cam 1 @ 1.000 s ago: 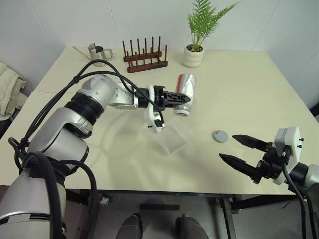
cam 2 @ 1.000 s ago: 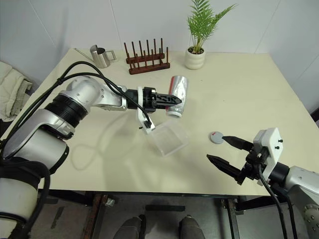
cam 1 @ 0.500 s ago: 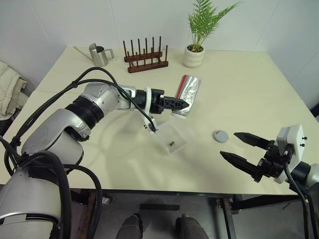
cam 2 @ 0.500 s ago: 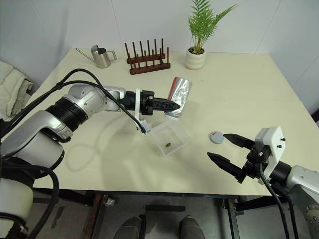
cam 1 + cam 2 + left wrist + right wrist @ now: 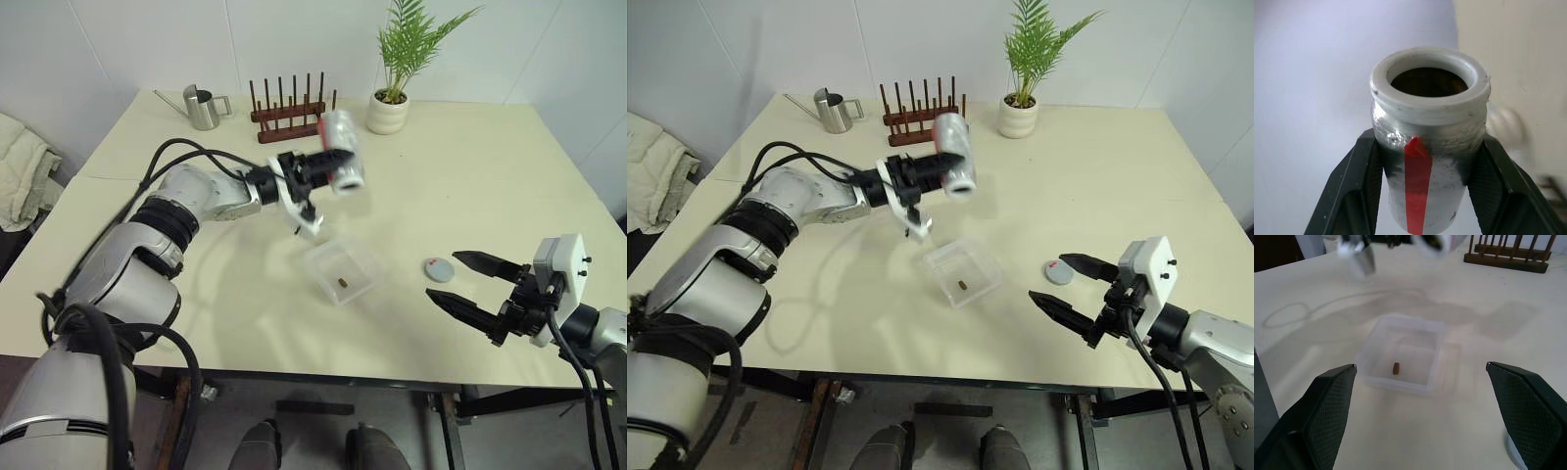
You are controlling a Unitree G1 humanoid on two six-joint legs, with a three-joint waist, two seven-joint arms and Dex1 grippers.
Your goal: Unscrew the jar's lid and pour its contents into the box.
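Jar lifted clear of the box – its one piece lies inside

Landmark, the box on the cream table: nearest, the right gripper with fingers spread wide, empty; the lid flat just right of the box; the contents within it; beyond and above, the left gripper clamped on the jar, mouth open; farthest – peg rack, watering can, potted plant before the white wall.
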